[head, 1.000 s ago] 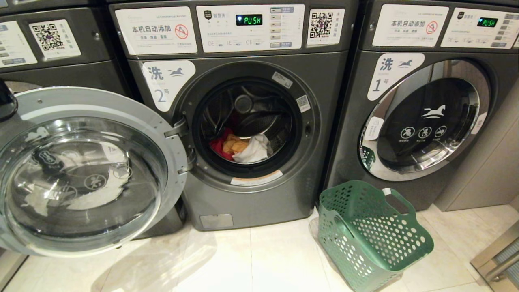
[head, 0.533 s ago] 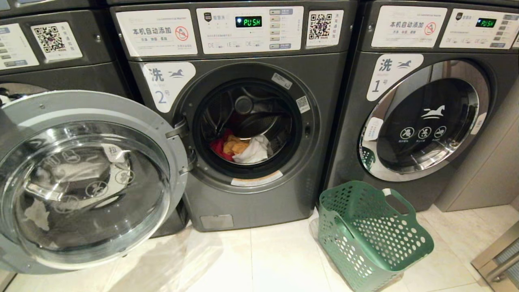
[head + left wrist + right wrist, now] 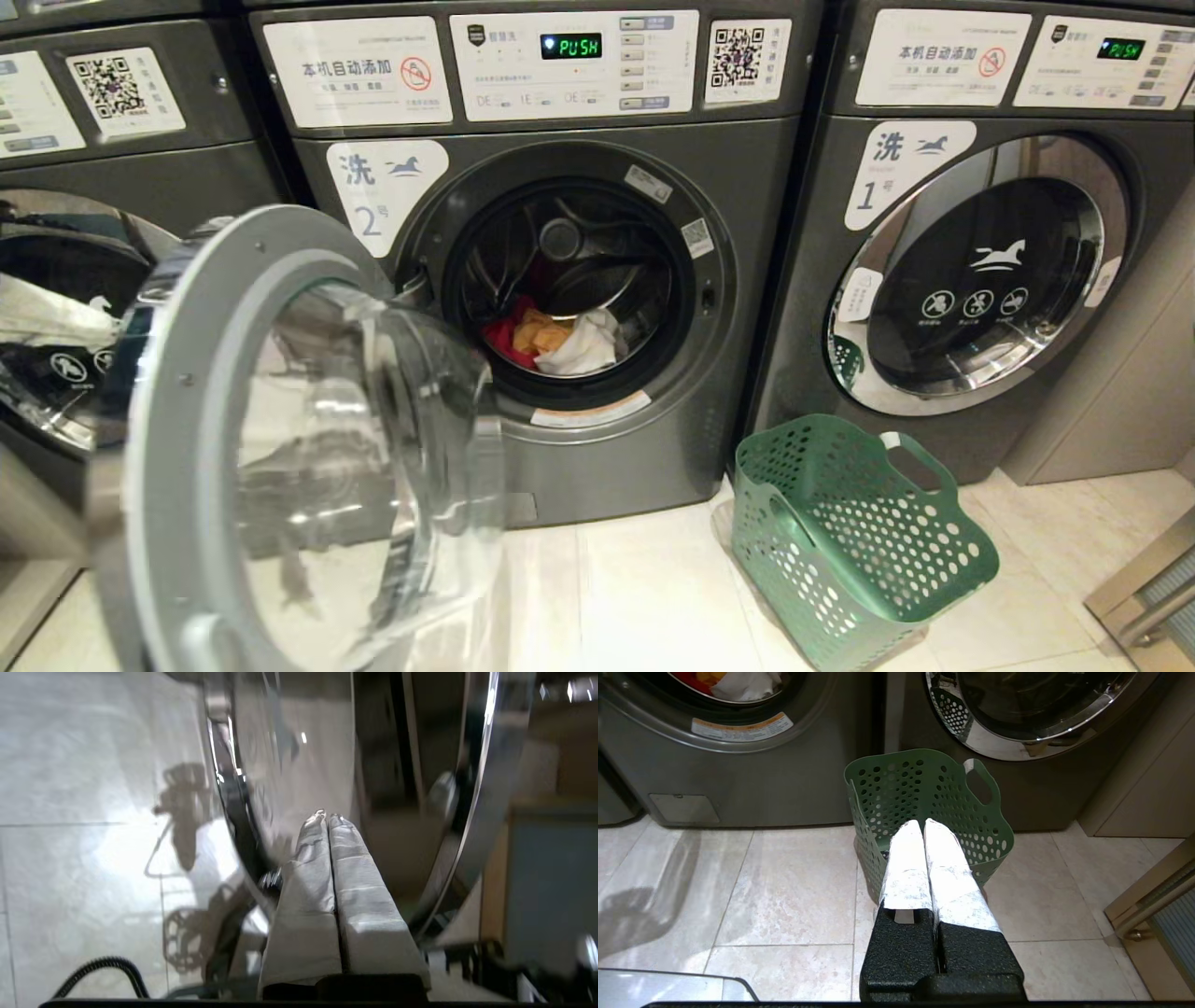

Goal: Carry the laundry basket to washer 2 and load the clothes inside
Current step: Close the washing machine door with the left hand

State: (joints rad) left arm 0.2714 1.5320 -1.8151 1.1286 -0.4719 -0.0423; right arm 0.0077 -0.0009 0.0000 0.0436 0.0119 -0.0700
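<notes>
Washer 2 point(image 3: 560, 308) stands at the centre of the head view, its white label bearing the numeral 2 point(image 3: 385, 191) just left of the drum opening, and the green display point(image 3: 572, 46) on its panel reads PUSH. Its round glass door point(image 3: 280, 448) hangs on hinges at the left of the opening and stands partly swung, its grey rim and clear bowl blurred in the foreground at the lower left. The clothes point(image 3: 555, 341) lie inside the drum at its bottom: a red piece on the left, an orange-yellow one in the middle, a white one on the right.

The laundry basket point(image 3: 854, 537) stands upright on the tiled floor point(image 3: 635, 597) to the right of washer 2, just in front of the washer labelled 1 point(image 3: 971, 280), whose door is closed. No clothes show in the basket.

The left gripper point(image 3: 328, 816) appears in its wrist view and at the left edge of the head view. Its jaws are pressed together with nothing between them, and the tips lie right at the shiny curved surface of the door; whether they touch it cannot be told.

The right gripper point(image 3: 923, 822) hangs above the floor in front of the basket, pointing toward it. Its jaws are also closed on nothing.

A third washer point(image 3: 84, 233) stands at the far left.
</notes>
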